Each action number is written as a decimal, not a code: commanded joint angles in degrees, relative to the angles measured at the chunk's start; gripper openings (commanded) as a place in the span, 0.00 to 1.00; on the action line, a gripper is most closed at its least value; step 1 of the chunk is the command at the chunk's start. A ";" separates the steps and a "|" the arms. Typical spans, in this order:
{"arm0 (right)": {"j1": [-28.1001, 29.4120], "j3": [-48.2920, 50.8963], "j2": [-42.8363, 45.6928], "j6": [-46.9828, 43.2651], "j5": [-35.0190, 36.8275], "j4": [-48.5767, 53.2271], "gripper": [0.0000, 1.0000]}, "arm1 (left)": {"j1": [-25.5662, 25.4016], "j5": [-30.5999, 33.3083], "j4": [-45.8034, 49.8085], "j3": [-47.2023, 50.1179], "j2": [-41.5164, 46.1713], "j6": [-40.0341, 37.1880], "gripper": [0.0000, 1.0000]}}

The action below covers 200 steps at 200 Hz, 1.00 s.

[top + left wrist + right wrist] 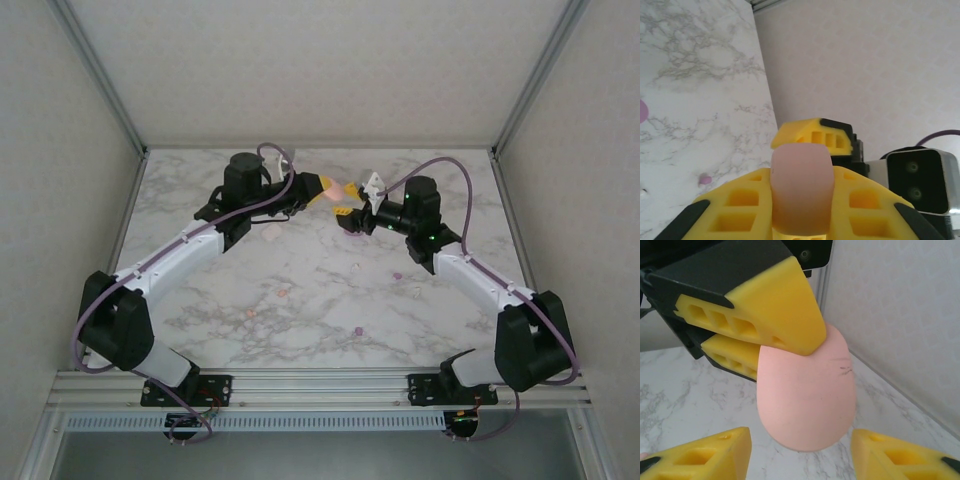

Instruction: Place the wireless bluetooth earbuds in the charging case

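A salmon-pink, egg-shaped charging case point(807, 395) hangs in the air over the back of the table, and my left gripper point(801, 176) is shut on it. The left gripper's yellow fingers point(755, 305) clamp its upper end. My right gripper point(800, 455) is open, one finger on either side of the case's lower end and apart from it. In the top view the case point(350, 188) sits between the left gripper point(333, 190) and the right gripper point(350, 212). Tiny earbuds lie on the marble: a pink one point(282, 293), a purple one point(397, 275) and another purple one point(358, 331).
The marble table point(300, 260) ends at pale walls on three sides, with a metal corner post point(140, 150) at the back left. The right arm's wrist camera point(917, 180) is close beside the left gripper. A purple earbud point(705, 179) lies on the marble below.
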<state>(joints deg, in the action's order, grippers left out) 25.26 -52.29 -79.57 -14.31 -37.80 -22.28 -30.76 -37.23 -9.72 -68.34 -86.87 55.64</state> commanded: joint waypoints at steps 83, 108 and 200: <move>-0.06 -2.69 -1.12 4.27 -1.23 -7.63 0.53 | -0.09 -1.79 -3.30 0.75 2.23 1.58 0.07; -0.07 -2.62 -0.77 4.90 -1.22 -8.08 0.52 | -0.09 -1.66 -3.37 1.01 2.28 1.75 0.08; 0.03 -2.90 -1.14 5.44 -1.15 -8.20 0.47 | -0.26 -3.43 -5.78 0.92 1.88 2.95 0.11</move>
<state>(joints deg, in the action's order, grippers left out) 25.28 -53.58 -80.49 -9.89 -39.18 -27.90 -30.76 -38.33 -12.71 -67.57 -86.32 57.93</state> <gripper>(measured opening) 0.493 0.203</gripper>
